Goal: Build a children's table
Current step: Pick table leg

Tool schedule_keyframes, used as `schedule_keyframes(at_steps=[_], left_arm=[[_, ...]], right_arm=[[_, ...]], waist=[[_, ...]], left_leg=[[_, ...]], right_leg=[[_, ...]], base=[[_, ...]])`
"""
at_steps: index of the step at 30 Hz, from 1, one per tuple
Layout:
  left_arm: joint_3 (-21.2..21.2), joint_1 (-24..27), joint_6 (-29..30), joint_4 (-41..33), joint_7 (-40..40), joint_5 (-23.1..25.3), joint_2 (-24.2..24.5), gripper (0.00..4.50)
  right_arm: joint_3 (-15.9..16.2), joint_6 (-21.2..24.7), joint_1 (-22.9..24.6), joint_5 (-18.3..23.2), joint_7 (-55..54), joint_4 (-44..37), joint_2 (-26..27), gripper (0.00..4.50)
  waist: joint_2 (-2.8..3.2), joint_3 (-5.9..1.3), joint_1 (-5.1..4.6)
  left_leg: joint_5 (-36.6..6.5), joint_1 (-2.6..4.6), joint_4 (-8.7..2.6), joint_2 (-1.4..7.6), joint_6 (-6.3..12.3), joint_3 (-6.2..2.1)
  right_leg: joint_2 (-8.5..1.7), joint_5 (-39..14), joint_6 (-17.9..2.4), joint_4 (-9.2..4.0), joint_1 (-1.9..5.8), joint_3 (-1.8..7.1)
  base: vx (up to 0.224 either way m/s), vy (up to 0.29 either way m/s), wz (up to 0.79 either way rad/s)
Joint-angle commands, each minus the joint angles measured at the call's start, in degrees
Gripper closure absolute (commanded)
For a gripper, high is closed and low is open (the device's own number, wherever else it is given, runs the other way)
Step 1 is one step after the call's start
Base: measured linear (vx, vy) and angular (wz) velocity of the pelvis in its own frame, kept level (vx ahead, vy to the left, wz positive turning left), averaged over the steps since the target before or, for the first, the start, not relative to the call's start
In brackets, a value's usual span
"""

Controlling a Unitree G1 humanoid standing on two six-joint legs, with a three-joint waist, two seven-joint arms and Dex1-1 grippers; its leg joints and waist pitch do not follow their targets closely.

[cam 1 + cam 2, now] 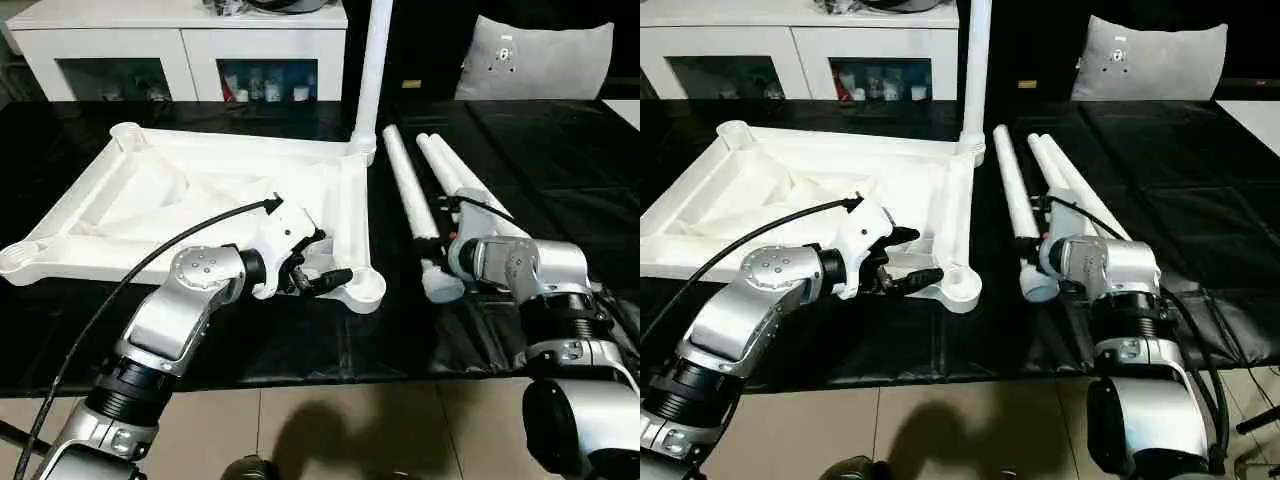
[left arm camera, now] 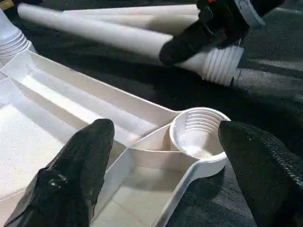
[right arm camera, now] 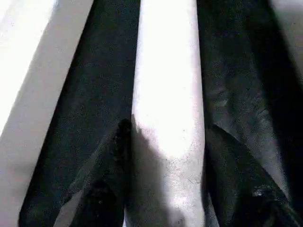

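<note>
A: Where is the table top (image 1: 200, 190) lying?

B: It is lying upside down on the black cloth (image 1: 560, 160) toward the robot's left, with its ribbed hollow underside facing up. One leg (image 1: 375, 70) is already standing upright in the far corner socket on the side nearest the loose legs.

A: And the left gripper (image 2: 161, 142)?

B: It is hovering at the near corner of the top, by the empty near socket (image 2: 199, 135). Its two black fingers (image 2: 80, 165) are standing wide apart, one over the ribbed inside of the top and the other out past the socket's rim. They are gripping nothing.

A: What is the right arm doing?

B: The right gripper (image 3: 165, 156) is sitting down on the loose leg (image 1: 408, 190) that is lying closest to the table top, near its threaded end (image 2: 222, 66). In the right wrist view a black finger (image 3: 109, 175) is showing on each side of the white tube, both pressed against it, so the jaws are looking closed on that leg. From the head views the wrist is hiding the contact, so I am only fairly sure the grip is firm.

A: Any other legs?

B: More loose legs (image 1: 455, 175) are lying just beside the gripped one, on the robot's right; I can't make out exactly how many. A white cabinet (image 1: 180, 45) with glass doors is standing beyond the cloth, and a grey cushion (image 1: 535, 60) is sitting at the far right.
</note>
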Motion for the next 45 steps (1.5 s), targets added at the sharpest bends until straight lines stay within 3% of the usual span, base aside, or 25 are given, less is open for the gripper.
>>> schedule_keyframes(at_steps=[1, 3, 5, 8, 10, 14, 17, 20, 24, 27, 31, 34, 35, 36, 40, 45], left_arm=[[-0.3, -0.2, -0.6, 0.3, 0.3, 0.5, 0.3, 0.47], [-0.3, -0.3, -0.6, 0.4, 0.4, 0.5, 0.3, 0.47], [-0.2, -0.3, -0.9, 0.4, 0.6, 0.5, 0.2, 0.47], [0.1, -0.3, -1.1, 0.5, 0.9, 0.5, 0.0, 0.47], [1.0, -0.5, -1.6, 0.8, 1.7, -0.2, -0.9, 0.47], [1.8, -0.8, -1.6, 0.8, 2.2, -0.8, -1.6, 0.47], [4.6, -2.3, -1.5, 1.3, 4.0, -3.4, -4.1, 0.47], [7.8, -4.5, -0.7, 1.8, 5.2, -6.8, -6.8, 0.13], [11.4, -7.0, 0.9, 1.9, 6.5, -11.1, -9.6, 0.01], [15.2, -10.0, 2.7, 3.2, 9.0, -14.6, -12.1, 0.0], [23.1, -16.4, 8.4, 6.9, 13.7, -23.7, -16.5, 0.0], [26.7, -19.8, 10.8, 9.6, 15.9, -28.0, -18.2, 0.0], [27.4, -20.6, 11.6, 10.1, 16.2, -29.2, -18.6, 0.0], [28.0, -21.4, 12.6, 10.4, 16.3, -30.7, -19.2, 0.0], [29.3, -22.4, 15.7, 10.3, 16.7, -33.9, -20.6, 0.0], [28.7, -22.5, 17.6, 9.5, 17.2, -35.3, -21.5, 0.0]], right_arm=[[-0.8, -2.6, 0.1, 0.7, 0.0, -1.7, -0.2, 2.61], [-0.8, -5.7, 0.5, 0.4, 0.2, -2.4, -0.1, 2.61], [-1.3, -11.9, 1.1, 0.4, 0.5, -3.6, 0.3, 2.61], [-2.4, -14.7, 0.9, 1.1, 0.5, -4.2, 0.7, 2.61], [-4.9, -19.1, 0.5, 3.4, 1.9, -5.8, 1.2, 2.61], [-6.7, -21.0, 0.3, 5.1, 2.6, -6.7, 1.6, 2.61], [-9.3, -24.0, 0.6, 9.9, 6.1, -9.8, 2.5, 2.61], [-9.0, -23.0, 2.7, 14.5, 13.4, -14.9, 3.1, 2.61], [-7.9, -19.6, 5.0, 19.1, 19.4, -19.6, 3.6, 2.61], [-7.0, -17.8, 6.4, 21.7, 22.5, -21.7, 3.6, 2.62], [-5.2, -13.7, 9.1, 26.2, 28.0, -25.6, 3.1, 2.62], [-5.3, -11.3, 9.9, 28.8, 30.1, -27.0, 2.9, 2.62], [-5.2, -10.4, 10.2, 29.6, 30.9, -27.3, 2.7, 2.62], [-4.8, -9.4, 10.7, 30.5, 32.2, -28.0, 2.3, 2.62], [-3.8, -7.9, 11.5, 31.7, 33.6, -29.1, 1.4, 2.62], [-3.0, -6.8, 11.9, 32.4, 34.7, -29.9, 0.7, 2.62]], waist=[[-0.14, -4.74, 0.08], [-0.19, -4.69, 0.04], [-0.22, -4.68, 0.09], [-0.24, -4.73, 0.03], [-0.26, -4.7, -0.01], [-0.19, -4.74, 0.0], [-0.27, -4.75, 0.02], [-0.34, -4.82, 0.29], [-0.58, -4.76, 0.48], [-0.6, -4.72, 0.45], [-0.43, -4.75, 0.8], [-0.78, -4.69, 1.28], [-0.78, -4.78, 1.53], [-1.17, -4.75, 1.64], [-1.11, -4.79, 2.0], [-1.16, -4.63, 2.32]], left_leg=[[-8.4, 1.93, -3.49, 2.57, -2.39, -1.31], [-8.7, 1.91, -3.47, 2.56, -2.28, -1.3], [-8.9, 1.89, -3.48, 2.62, -2.12, -1.3], [-8.5, 1.87, -3.46, 2.58, -1.66, -1.29], [-8.9, 1.87, -3.42, 2.6, -1.37, -1.24], [-8.2, 1.89, -3.43, 2.62, -0.58, -1.3], [-8.8, 1.77, -3.33, 2.49, 0.02, -1.19], [-8.2, 1.8, -3.28, 2.59, 0.91, -1.23], [-6.8, 1.5, -3.13, 2.59, 2.73, -1.26], [-7.2, 1.55, -3.12, 2.6, 2.7, -1.28], [-8.0, 1.65, -3.05, 2.52, 2.2, -1.34], [-7.6, 1.59, -3.04, 2.45, 2.56, -1.33], [-7.2, 1.57, -2.9, 2.39, 2.76, -1.35], [-7.0, 1.58, -2.93, 2.42, 2.94, -1.27], [-5.7, 1.4, -2.87, 2.5, 3.37, -1.34], [-6.7, 1.5, -3.05, 2.6, 2.64, -1.4]], right_leg=[[-4.04, -5.2, -11.3, -3.88, 2.47, 2.17], [-4.07, -5.6, -11.3, -3.96, 2.46, 2.19], [-4.14, -5.9, -11.1, -4.03, 2.42, 2.2], [-4.06, -5.5, -11.1, -3.97, 2.45, 2.2], [-4.09, -5.7, -11.2, -4.02, 2.43, 2.23], [-3.9, -5.1, -11.5, -3.92, 2.43, 2.11], [-3.95, -5.3, -11.7, -4.04, 2.59, 2.15], [-3.94, -3.8, -12.0, -3.94, 2.71, 2.09], [-4.11, -2.8, -12.9, -3.87, 2.91, 2.02], [-4.16, -5.1, -13.1, -4.17, 2.76, 1.94], [-4.07, -6.0, -13.4, -4.21, 2.77, 1.86], [-4.1, -6.3, -13.3, -4.3, 2.76, 1.85], [-4.2, -6.2, -13.3, -4.31, 2.79, 1.86], [-4.17, -6.4, -13.1, -4.36, 2.81, 1.84], [-4.32, -6.4, -12.6, -4.36, 2.77, 1.84], [-4.39, -9.4, -11.5, -4.66, 2.7, 1.82]], base=[[0.0, 0.0, 0.0], [0.0, 0.0, 0.0], [0.0, 0.0, 0.0], [0.0, 0.0, 0.0], [0.0, 0.0, 0.0], [0.0, 0.0, 0.0], [0.0, 0.0, 0.0], [0.0, 0.0, 0.0], [0.0, 0.0, 0.0], [0.0, 0.0, 0.0], [0.0, 0.0, 0.0], [0.0, 0.0, 0.0], [0.0, 0.0, 0.0], [0.0, 0.0, 0.0], [0.0, 0.0, 0.0], [0.0, 0.0, 0.0]])
